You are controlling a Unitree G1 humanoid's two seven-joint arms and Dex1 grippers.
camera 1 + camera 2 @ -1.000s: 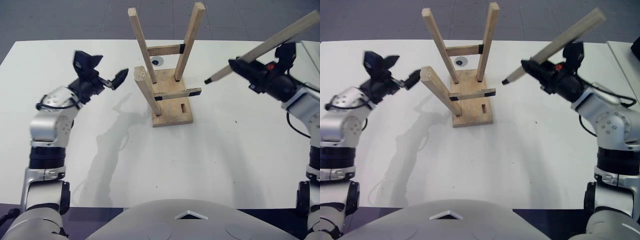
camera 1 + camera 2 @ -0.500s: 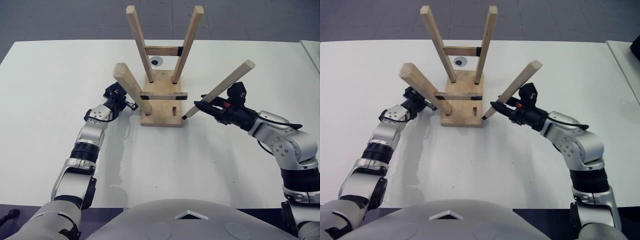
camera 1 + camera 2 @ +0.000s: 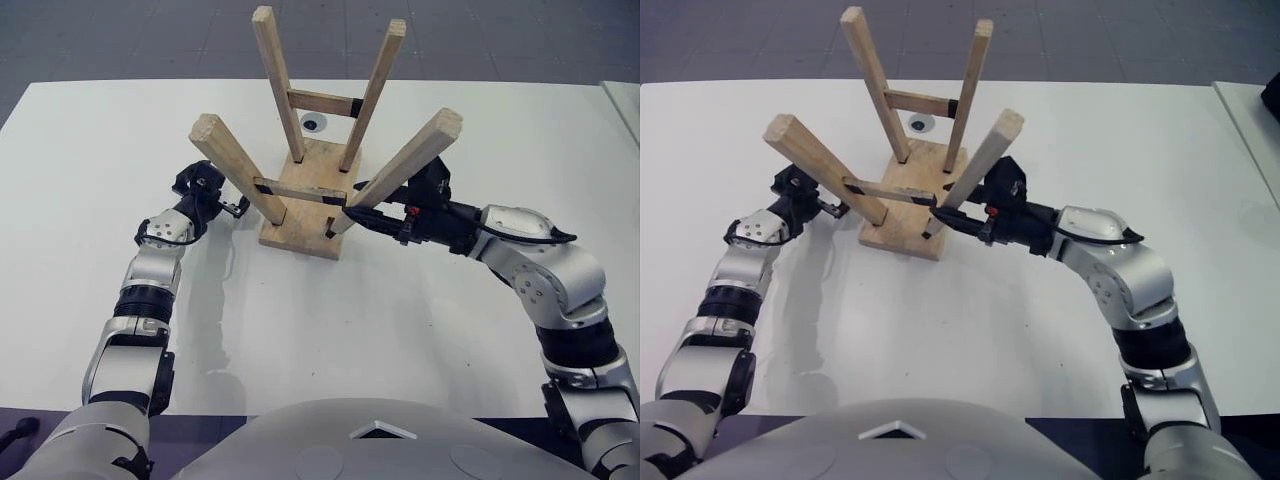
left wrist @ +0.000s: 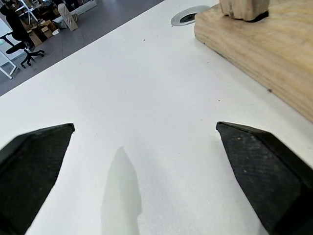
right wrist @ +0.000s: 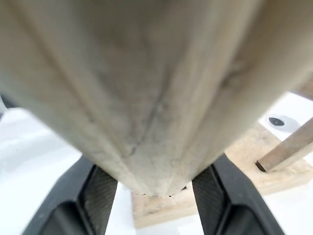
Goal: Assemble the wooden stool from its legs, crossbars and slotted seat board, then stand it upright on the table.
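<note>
The slotted seat board lies flat near the middle of the white table, and the clock here is read from the board, with 12 pointing away from the robot. Two far legs rise from its 12 o'clock end: the far left leg tips slightly toward 11 and the far right leg toward 1. An upper crossbar spans between them. A near left leg stands in the board at about 8 o'clock and leans out toward 10. From it a lower crossbar with dark ends runs across toward 3 o'clock.

The right gripper sits at 3 to 4 o'clock of the board, its black fingers pinched on the low part of a fourth leg. That leg slants up toward 2 o'clock, and its lower end rests at the board's 4 o'clock corner, just beside the free end of the lower crossbar. Whether it sits in a slot or meets the crossbar cannot be told. In the right wrist view the leg looms between the two dark pads.

The left gripper hovers low over the table at 9 o'clock of the board, fingers spread wide with nothing between them, near the board's edge but apart from it. A round grommet lies in the table at 12 o'clock, beyond the board
</note>
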